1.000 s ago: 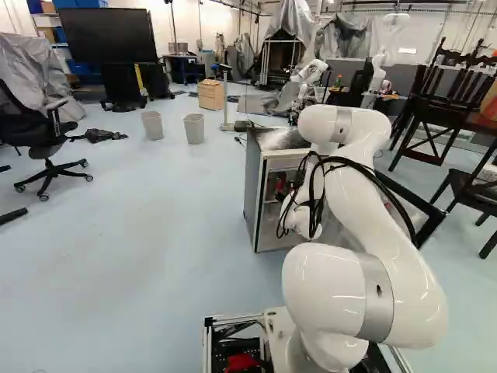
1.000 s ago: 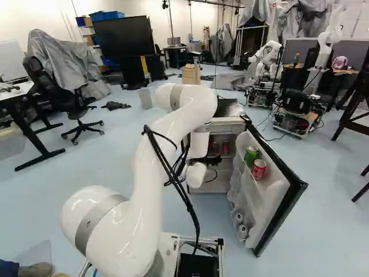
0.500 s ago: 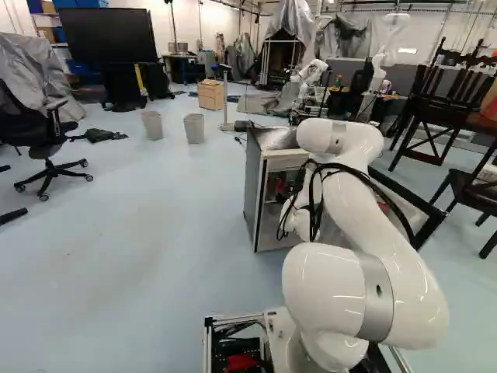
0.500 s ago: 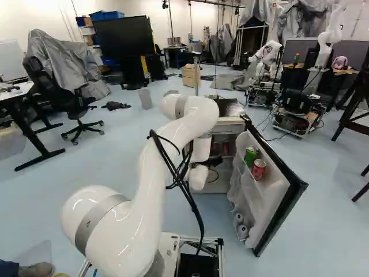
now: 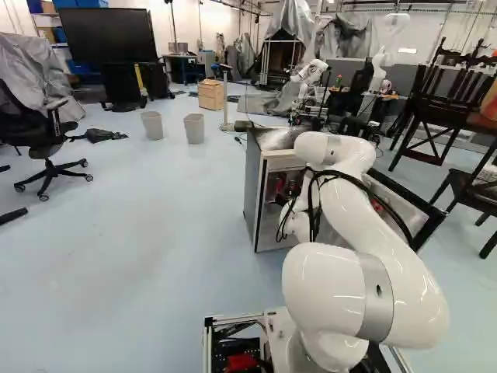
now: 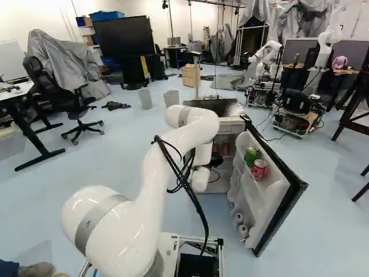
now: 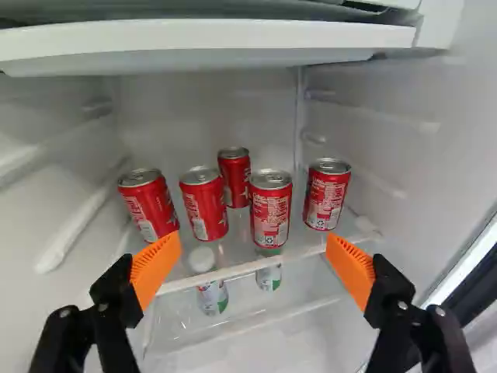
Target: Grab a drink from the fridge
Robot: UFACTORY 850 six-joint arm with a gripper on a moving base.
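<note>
In the right base view my gripper (image 6: 215,163) reaches into the open fridge (image 6: 230,120), partly hidden by the arm's wrist. The wrist view has the gripper (image 7: 253,260) open, its orange pads wide apart with nothing between them. Ahead of it, several red cans stand on a glass shelf (image 7: 233,271): a front can (image 7: 270,214) near the middle line, others (image 7: 203,206) (image 7: 149,207) to one side, one (image 7: 326,196) to the other, and one (image 7: 234,179) farther back. Lower cans (image 7: 212,297) (image 7: 269,277) show beneath the shelf.
The fridge door (image 6: 281,202) stands open on the right, holding a green can (image 6: 251,154) and a red can (image 6: 259,169). A white ledge (image 7: 210,43) crosses above the cans; the fridge's side walls flank the gripper. Another robot (image 6: 266,60) stands beyond.
My arm's upper bend has come down in both base views, and its wrist has shifted slightly rightward in the right base view. The base and fridge have stayed put.
</note>
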